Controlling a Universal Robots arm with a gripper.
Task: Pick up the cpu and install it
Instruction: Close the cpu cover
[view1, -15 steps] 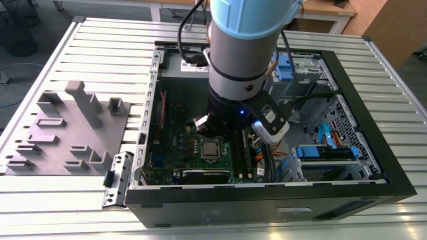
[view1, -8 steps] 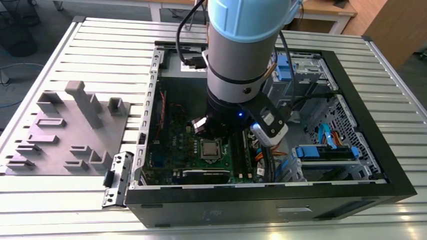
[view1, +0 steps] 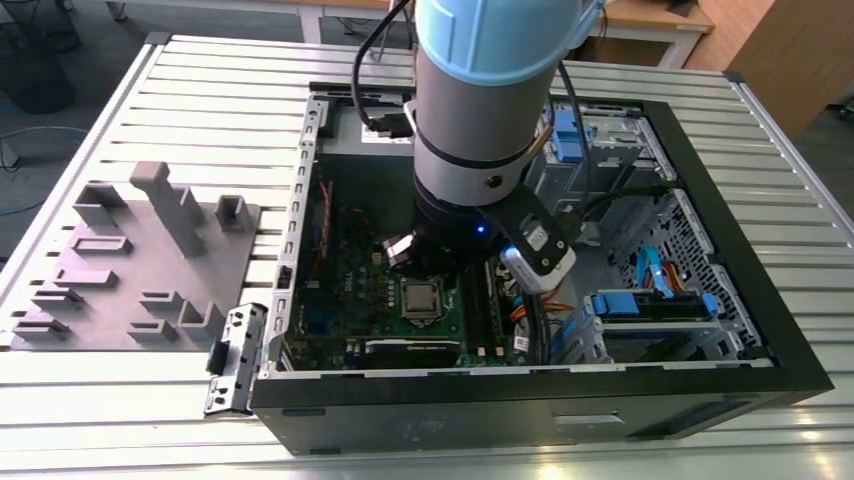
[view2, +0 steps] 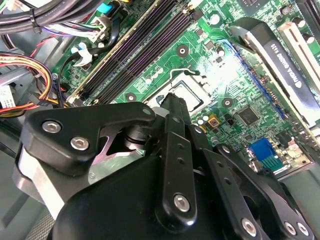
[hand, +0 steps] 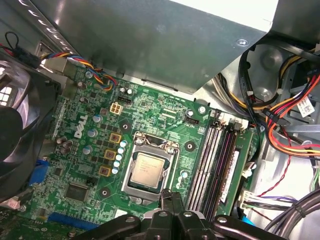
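— Where's the cpu (hand: 148, 171)?
— Flat silvery square, lying in the shiny metal socket frame (hand: 172, 146) on the green motherboard (hand: 165, 112), inside the black case (view1: 534, 400) on the ribbed bench (view1: 200, 100).
— And the claw (hand: 173, 195)?
— Black jaws pressed together, gripping nothing, just above the cpu's edge.

On the table (view1: 200, 90) a case (view1: 534, 395) lies open side up, and a tray (view1: 134, 265) lies just beside it on the exterior view's left. The board (view1: 340, 275) lies flat in the case, in the part toward the exterior view's left; drives (view1: 654, 305) sit in the part toward its right. The cpu (hand: 148, 171) sits in the socket (hand: 170, 152) on the board. The socket lies between the fan (hand: 20, 125) and the memory slots (hand: 215, 160), with cables (hand: 285, 110) beyond the slots. The arm (view1: 487, 90) stands over the case, and the gripper (hand: 172, 200) hangs above the board just beside the cpu.
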